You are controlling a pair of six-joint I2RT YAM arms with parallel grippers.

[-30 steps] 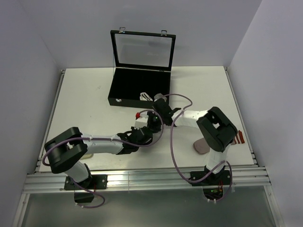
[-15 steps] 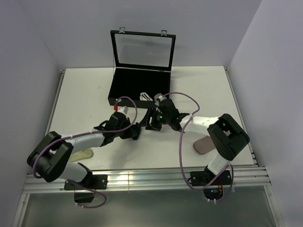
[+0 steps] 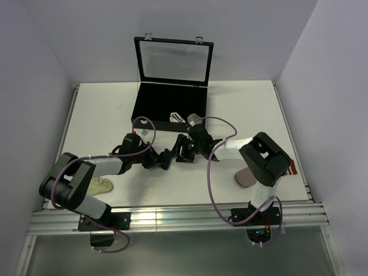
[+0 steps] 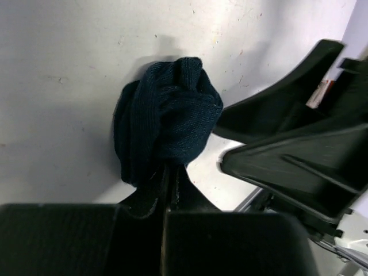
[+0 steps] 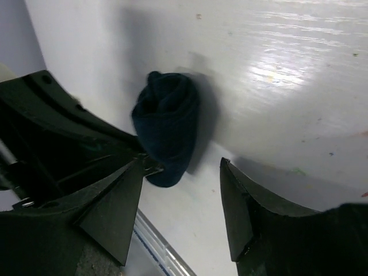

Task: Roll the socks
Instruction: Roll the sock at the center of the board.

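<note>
A navy sock [image 4: 167, 123], bunched into a loose ball, rests on the white table with one fold pinched in my left gripper [image 4: 170, 172], which is shut on it. In the top view the sock [image 3: 169, 154] sits mid-table between the two grippers. My right gripper [image 5: 181, 204] stands open just to its right; the ball [image 5: 167, 129] lies ahead of its fingers [image 5: 247, 213] and touches neither of them. A white striped sock [image 3: 177, 118] lies at the front edge of the black case.
The black case [image 3: 150, 122] with its lid raised stands behind the grippers. A pale sock [image 3: 102, 186] lies by the left arm's base. A pinkish-grey sock [image 3: 244, 177] lies beside the right arm. The table's metal rail [image 3: 172, 215] runs along the near edge.
The right gripper has opened and let go of the navy sock. The left arm has turned its gripper, still holding the sock.
</note>
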